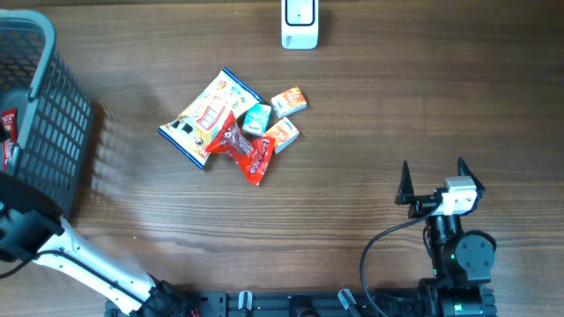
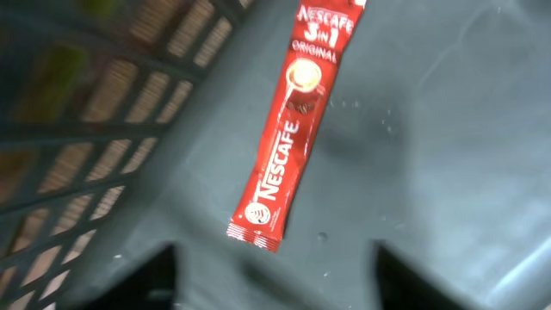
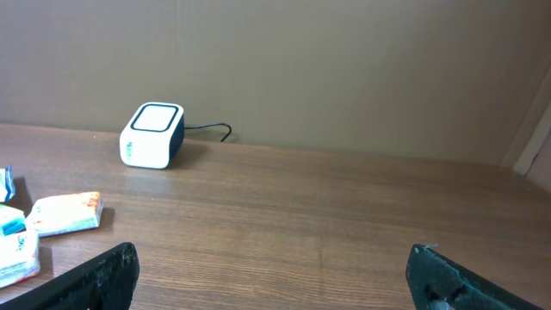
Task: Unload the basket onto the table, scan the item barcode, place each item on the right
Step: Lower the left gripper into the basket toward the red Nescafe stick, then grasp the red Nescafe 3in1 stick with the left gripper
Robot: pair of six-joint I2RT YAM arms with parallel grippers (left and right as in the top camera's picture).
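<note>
Here, sachet (image 2: 288, 138) free, just beyond fingers (image 2: 405, 282)

From its base the left arm (image 1: 88, 264) slants away to the left, its long white link held low. The left gripper (image 2: 275, 284) points downward, jaws apart. The right arm (image 1: 460, 251) sits folded close over its base, with the right gripper (image 1: 434, 172) level and its jaws spread wide.

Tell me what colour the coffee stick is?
Red with white writing; the coffee stick shows best in the left wrist view.
</note>
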